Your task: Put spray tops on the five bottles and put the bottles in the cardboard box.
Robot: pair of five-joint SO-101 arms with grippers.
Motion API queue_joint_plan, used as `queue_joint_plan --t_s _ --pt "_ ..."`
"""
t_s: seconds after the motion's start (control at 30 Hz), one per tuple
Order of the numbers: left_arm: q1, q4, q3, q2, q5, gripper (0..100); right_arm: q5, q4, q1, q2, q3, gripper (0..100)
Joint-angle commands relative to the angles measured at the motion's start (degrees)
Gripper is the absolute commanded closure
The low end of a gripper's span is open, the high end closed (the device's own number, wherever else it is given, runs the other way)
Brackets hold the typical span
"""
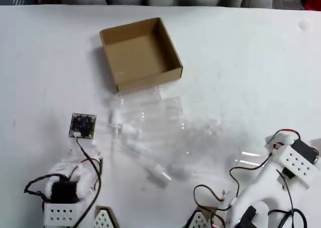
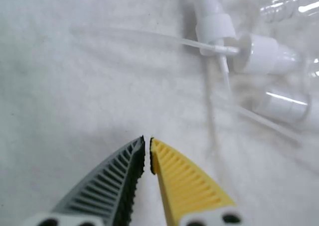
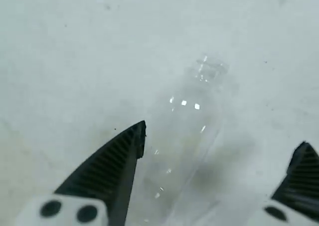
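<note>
Right gripper (image 3: pixel 223 135) gapes wide over the clear bottle (image 3: pixel 182 151), which lies lengthwise between its jaws, neck pointing away; left gripper (image 2: pixel 147 141) pinched closed

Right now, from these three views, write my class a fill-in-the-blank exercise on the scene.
1. The cardboard box is ___.
2. The left gripper, grey and yellow, is ___.
3. The right gripper is ___, a clear bottle showing between its fingers.
Missing words: empty; shut; open.
</note>
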Motion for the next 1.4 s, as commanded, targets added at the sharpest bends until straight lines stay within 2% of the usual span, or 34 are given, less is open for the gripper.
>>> queue_joint_plan --t_s 0.0,0.1,0.3,0.53,0.73,0.97,1.07,1.2,1.27,1.37 --pt "-0.48 0.26 -0.18 -0.66 -0.35 98 -3.08 -3.82 -0.75 -1.1 0.35 60.8" --pt "-0.48 0.26 -0.18 -0.66 -0.35 98 -3.08 -7.87 -1.19 -1.1 2.2 62.7" --pt "-0.48 0.26 -0.18 -0.66 -0.35 98 -2.55 -16.13 -4.62 -1.1 6.95 76.3" --pt "-0.48 0.26 -0.18 -0.66 -0.26 98 -2.46 -17.98 -7.16 -1.1 9.76 70.7" --pt "-0.48 0.26 -0.18 -0.66 -0.26 98 -2.46 -17.98 -7.6 -0.57 10.11 70.8" --pt "-0.48 0.26 -0.18 -0.66 -0.26 98 1.93 -21.23 -8.31 9.27 7.91 71.1" --pt "-0.48 0.26 -0.18 -0.66 -0.26 98 2.02 -21.14 -8.04 11.56 6.24 78.6" --pt "-0.48 0.26 -0.18 -0.66 -0.26 98 3.08 -21.14 -5.23 11.74 4.31 99.4" --pt "-0.48 0.26 -0.18 -0.66 -0.26 98 5.36 -21.14 -3.12 10.95 3.52 95.7" --pt "-0.48 0.26 -0.18 -0.66 -0.26 98 9.14 -21.41 -0.84 9.1 1.93 97.4"
